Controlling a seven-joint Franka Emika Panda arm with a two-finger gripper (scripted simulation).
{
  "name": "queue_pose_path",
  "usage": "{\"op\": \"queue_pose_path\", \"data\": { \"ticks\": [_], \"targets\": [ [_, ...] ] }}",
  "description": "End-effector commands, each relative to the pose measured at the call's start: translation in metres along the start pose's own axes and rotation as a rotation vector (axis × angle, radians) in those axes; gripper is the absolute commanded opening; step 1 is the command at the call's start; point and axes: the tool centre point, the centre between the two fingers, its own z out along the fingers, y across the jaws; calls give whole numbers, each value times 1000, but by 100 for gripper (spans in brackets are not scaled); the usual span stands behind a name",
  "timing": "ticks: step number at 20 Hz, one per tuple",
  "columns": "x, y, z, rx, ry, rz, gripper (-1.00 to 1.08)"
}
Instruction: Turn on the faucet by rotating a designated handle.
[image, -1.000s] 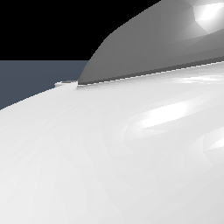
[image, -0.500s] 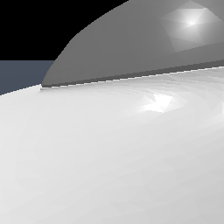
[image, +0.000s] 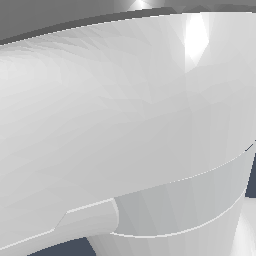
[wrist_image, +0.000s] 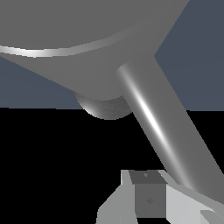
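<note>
— Where does everything sit in the wrist view?
— The thick matte grey cylinder of the faucet (wrist_image: 83, 43) fills the far side, its darker rounded base (wrist_image: 105, 107) tucked beneath. The thin shiny metal rod handle (wrist_image: 159, 127) juts from the cylinder and slants toward the camera, ending just beside the pincer (wrist_image: 151, 199).
— And the exterior view?
— The white robot arm (image: 110, 120) stands in front of nearly everything; none of the faucet (image: 55, 17) shows behind it.
</note>
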Motion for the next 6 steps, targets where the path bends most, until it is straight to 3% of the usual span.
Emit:
{"op": "queue_pose_path", "data": {
  "ticks": [1, 6],
  "targets": [
    [-9, 24, 5, -41, 7, 26, -100],
    [-14, 37, 5, -49, 0, 34, -100]
  ]
}}
